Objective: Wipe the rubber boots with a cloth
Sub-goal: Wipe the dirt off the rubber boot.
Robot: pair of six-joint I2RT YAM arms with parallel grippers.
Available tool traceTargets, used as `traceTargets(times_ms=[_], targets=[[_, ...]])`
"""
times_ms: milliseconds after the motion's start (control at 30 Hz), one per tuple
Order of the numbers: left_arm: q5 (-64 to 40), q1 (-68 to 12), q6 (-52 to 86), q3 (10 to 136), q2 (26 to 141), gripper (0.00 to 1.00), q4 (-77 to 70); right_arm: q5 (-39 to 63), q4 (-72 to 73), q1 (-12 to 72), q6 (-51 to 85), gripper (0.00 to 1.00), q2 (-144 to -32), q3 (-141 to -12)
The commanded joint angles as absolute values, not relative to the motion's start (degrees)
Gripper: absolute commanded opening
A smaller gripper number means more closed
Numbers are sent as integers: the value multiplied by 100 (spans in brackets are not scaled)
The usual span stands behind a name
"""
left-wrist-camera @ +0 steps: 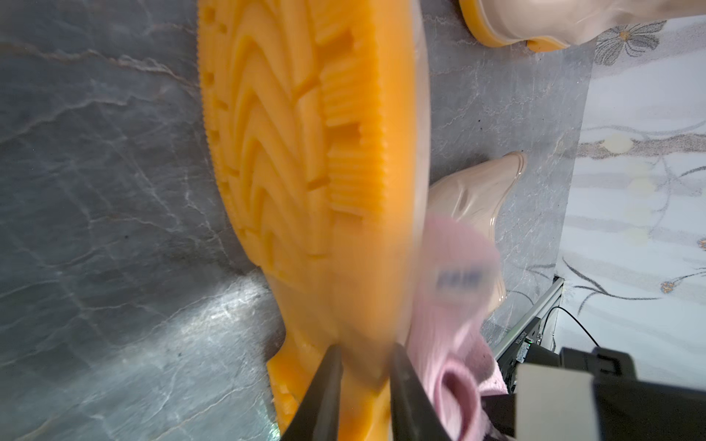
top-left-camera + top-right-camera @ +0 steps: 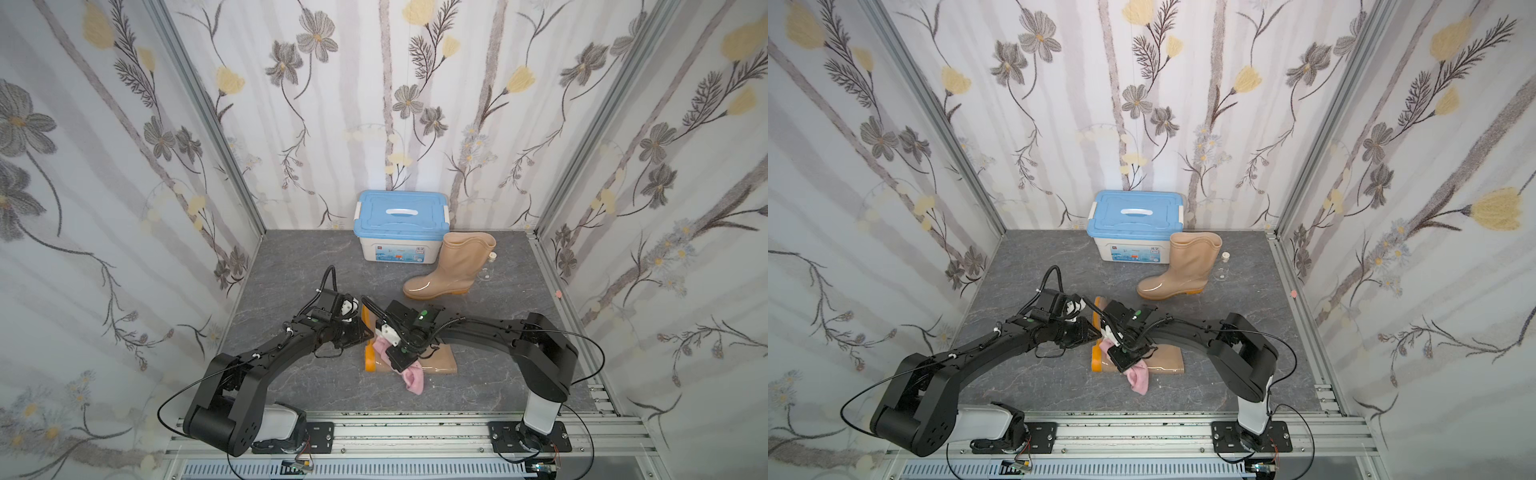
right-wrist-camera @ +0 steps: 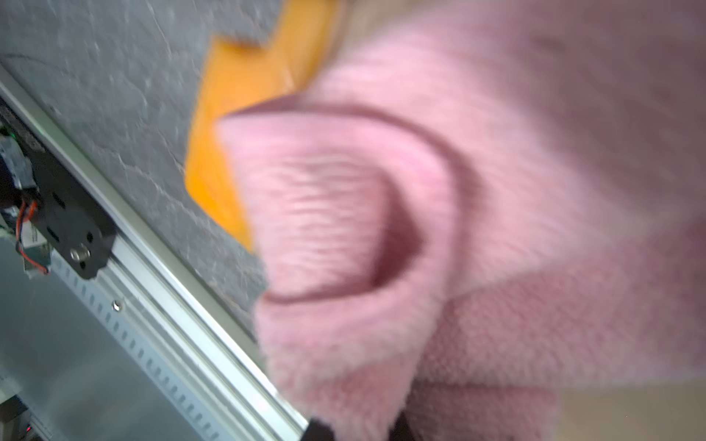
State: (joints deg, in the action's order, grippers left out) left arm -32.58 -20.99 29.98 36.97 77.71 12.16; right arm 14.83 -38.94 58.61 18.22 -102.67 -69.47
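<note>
Grey marbled floor (image 2: 291, 270), toppled glossy tan boot (image 2: 440, 361), orange sole (image 1: 290, 152), pink cloth (image 2: 413, 380)

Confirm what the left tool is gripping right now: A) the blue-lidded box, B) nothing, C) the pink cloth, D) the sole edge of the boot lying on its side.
D: in the left wrist view the left tool straddles the orange sole of the lying boot; the cloth is beside it, not between its fingers.

Floral walls (image 2: 374, 83), grey marbled floor (image 2: 299, 266)
</note>
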Motion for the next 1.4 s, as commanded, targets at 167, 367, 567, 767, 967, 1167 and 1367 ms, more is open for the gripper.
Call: traceTargets(times_ms=[167,367,567,767,967,1167,1367], targets=[[-2689,-2038,2975,3754,7713,25,1540,778,-4739,4518,2149,0,-8589,-5871],[-2707,-2039,2993,3710,7611,25,1503,358,-5005,2081,2016,0,-7512,-5571],[-2792,-2039,3015,3721,7591,25,1450,406,-4610,831,1855,52,-7970,-5405],[-2804,-2039,3015,3733,7555,25,1444,467,-4811,645,1579,100,-7811,-5675],[-2840,-2035,3023,3762,7637,26,1432,173,-5594,642,1505,100,-7024,-6486],[-2826,-2039,3016,3806,7665,26,1465,-622,-5846,629,1562,100,-6184,-6748],[-2752,-2050,3005,3887,7632,30,1572,-353,-5770,396,1730,99,-5999,-6329]])
